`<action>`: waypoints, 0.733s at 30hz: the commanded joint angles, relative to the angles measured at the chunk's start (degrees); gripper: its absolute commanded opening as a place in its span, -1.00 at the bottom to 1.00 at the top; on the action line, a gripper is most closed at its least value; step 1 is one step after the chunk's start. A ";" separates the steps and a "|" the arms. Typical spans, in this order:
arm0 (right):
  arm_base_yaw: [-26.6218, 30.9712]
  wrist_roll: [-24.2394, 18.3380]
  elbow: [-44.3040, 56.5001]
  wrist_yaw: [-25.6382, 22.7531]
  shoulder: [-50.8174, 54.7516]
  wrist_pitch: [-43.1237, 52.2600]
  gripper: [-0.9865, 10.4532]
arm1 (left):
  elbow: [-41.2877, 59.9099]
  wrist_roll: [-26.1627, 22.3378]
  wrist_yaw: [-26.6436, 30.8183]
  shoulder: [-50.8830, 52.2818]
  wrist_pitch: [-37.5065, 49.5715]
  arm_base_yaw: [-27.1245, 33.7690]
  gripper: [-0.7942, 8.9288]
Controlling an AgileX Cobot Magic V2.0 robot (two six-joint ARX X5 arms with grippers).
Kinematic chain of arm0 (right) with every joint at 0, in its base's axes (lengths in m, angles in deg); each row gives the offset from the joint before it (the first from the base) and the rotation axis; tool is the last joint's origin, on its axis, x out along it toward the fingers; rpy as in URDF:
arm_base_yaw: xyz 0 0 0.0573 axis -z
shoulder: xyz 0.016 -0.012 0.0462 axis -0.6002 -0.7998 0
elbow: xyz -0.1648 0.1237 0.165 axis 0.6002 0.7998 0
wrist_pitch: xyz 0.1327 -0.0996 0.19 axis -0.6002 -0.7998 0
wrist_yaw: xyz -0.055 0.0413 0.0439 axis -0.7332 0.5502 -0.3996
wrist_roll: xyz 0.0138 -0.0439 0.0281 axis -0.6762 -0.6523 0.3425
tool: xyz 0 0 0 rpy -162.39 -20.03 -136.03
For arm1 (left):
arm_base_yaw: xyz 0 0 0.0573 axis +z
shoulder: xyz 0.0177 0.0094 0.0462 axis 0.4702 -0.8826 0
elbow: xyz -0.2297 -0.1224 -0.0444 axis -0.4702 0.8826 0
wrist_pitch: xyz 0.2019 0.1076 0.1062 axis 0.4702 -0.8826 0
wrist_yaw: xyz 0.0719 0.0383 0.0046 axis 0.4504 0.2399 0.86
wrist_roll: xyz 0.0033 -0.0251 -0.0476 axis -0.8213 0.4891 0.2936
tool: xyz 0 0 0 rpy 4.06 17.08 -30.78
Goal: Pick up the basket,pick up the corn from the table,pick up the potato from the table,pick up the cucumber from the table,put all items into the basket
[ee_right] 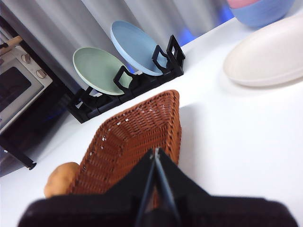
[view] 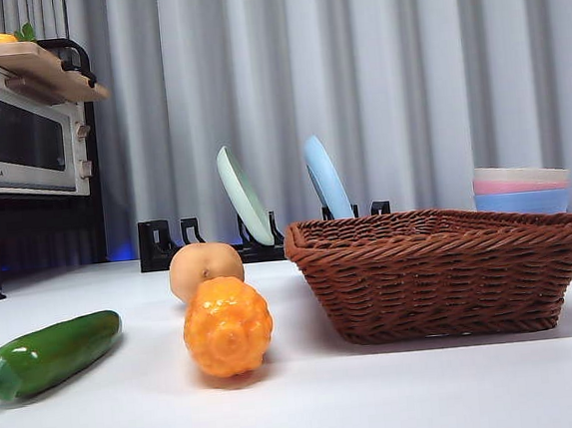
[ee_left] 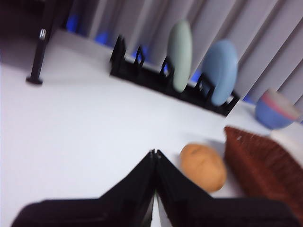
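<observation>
My left pincer [ee_left: 154,153] and right pincer [ee_right: 155,152] are both closed, holding nothing. The basket [view: 441,270] sits right of centre; corn [view: 228,326] partly hides the potato [view: 205,268]. The cucumber [view: 50,355] lies lower left.

Both grippers: black, matte wedge fingers [ee_left: 137,189], tapering to tips.

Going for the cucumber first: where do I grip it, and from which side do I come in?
Grip the cucumber around its middle, coming straight down from above. It lies flat on the table, long and thin, so jaws closing across its narrow width should hold best. It sits apart from the corn, leaving room on both sides. Its glossy skin may slip, so avoid the tapered stem end.
</observation>
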 commanded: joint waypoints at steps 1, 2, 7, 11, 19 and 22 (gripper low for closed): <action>0.07 -0.81 -3.52 -0.02 -4.55 0.26 -0.86 | -4.02 -1.88 -0.98 -2.95 -1.07 0.13 -0.85; 0.07 -1.70 -5.07 0.09 -6.51 0.22 -0.86 | -5.79 -2.91 -1.77 -4.42 -1.40 0.13 -0.85; 0.07 -5.86 -13.51 0.11 -16.22 -1.44 -0.86 | -14.75 -7.89 -5.38 -12.98 -4.35 0.13 -0.85; 0.07 -10.54 -21.84 0.13 -24.33 -7.26 -0.86 | -22.25 -12.22 -9.16 -21.24 -8.59 0.13 -0.85; 0.07 -21.14 -38.01 3.41 -40.00 -24.46 -0.86 | -34.40 -17.75 -19.71 -36.83 -17.31 0.11 -0.84; 0.09 -23.91 -41.66 8.04 -44.65 -28.55 -0.81 | -37.03 -18.49 -22.91 -41.53 -18.40 0.11 -0.83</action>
